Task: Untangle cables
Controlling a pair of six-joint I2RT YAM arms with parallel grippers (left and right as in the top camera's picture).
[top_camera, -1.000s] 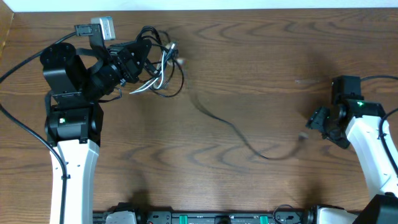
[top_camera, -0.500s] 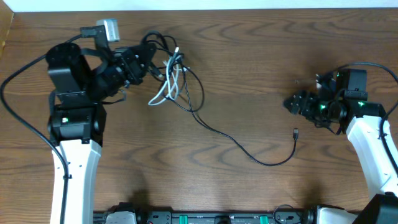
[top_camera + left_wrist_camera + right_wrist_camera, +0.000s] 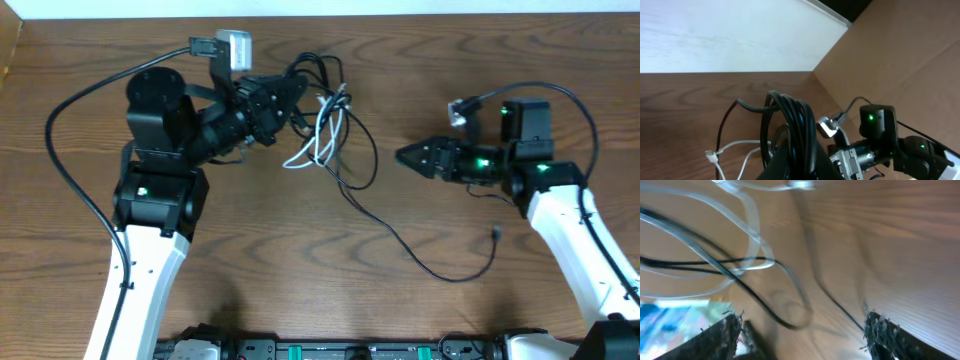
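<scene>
Left end effector (image 3: 283,100) is clamped shut on a bunch of loops of the long thin black cable (image 3: 392,232), apparently raised off the brown wooden table (image 3: 430,50). The shorter thin white cable (image 3: 322,140) hangs through those loops, just to its right. Whether the fingers pinch it too cannot be told. From the bunch, the black cable's free run trails off to the right and ends in a small plug lying on the table beside the right arm. Right end effector (image 3: 405,156) stands wide and empty, pointing at the tangle, with white and black strands just ahead of its fingertips. The step in hand looks like picking out the white cable. It should close on a white strand alone, away from any crossing black one. Then it should draw outward gently while the left holds firm, and stop if the loops tighten.
</scene>
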